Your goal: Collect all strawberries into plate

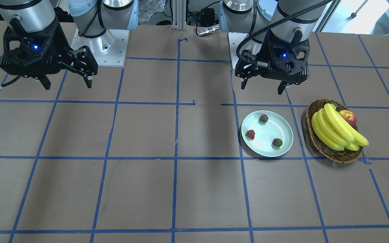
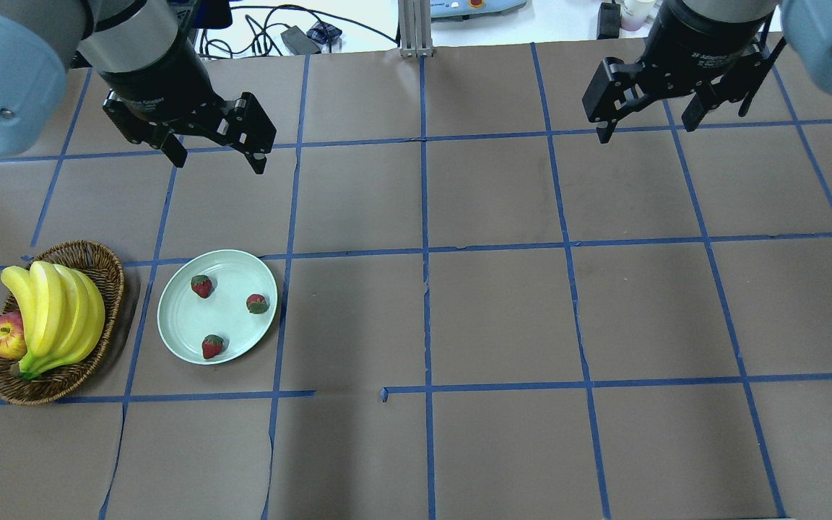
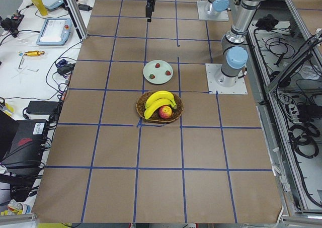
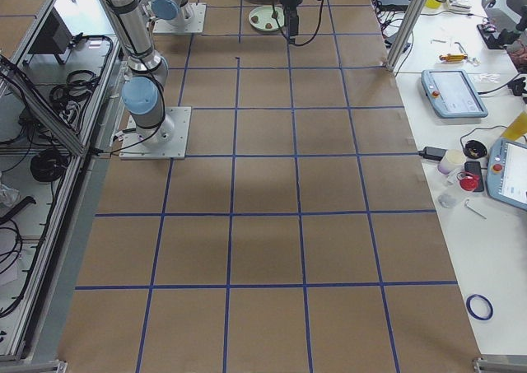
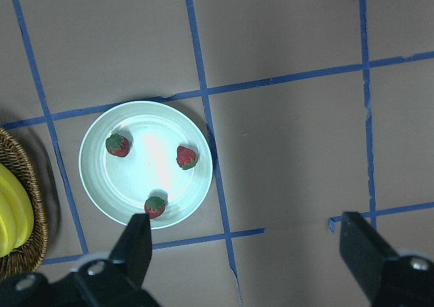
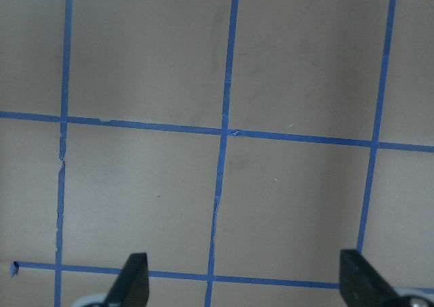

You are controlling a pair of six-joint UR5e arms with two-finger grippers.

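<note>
Three strawberries [image 2: 201,286] [image 2: 257,303] [image 2: 211,347] lie apart from each other inside the pale mint-green plate [image 2: 228,274] on the left half of the table. They also show in the left wrist view [image 5: 117,145] [image 5: 186,156] [image 5: 155,206] on the plate [image 5: 146,168], and in the front view [image 1: 264,118] [image 1: 250,134] [image 1: 277,142]. My left gripper [image 2: 219,164] [image 5: 247,246] is open and empty, raised above the table near the plate. My right gripper [image 2: 647,130] [image 6: 247,280] is open and empty, raised over bare table on the far right.
A brown wicker basket [image 2: 109,267] with bananas [image 2: 55,310] and a red-yellow apple [image 2: 4,337] stands just left of the plate. Brown paper with a blue tape grid covers the table. The arm bases [image 1: 100,50] stand at the robot's edge.
</note>
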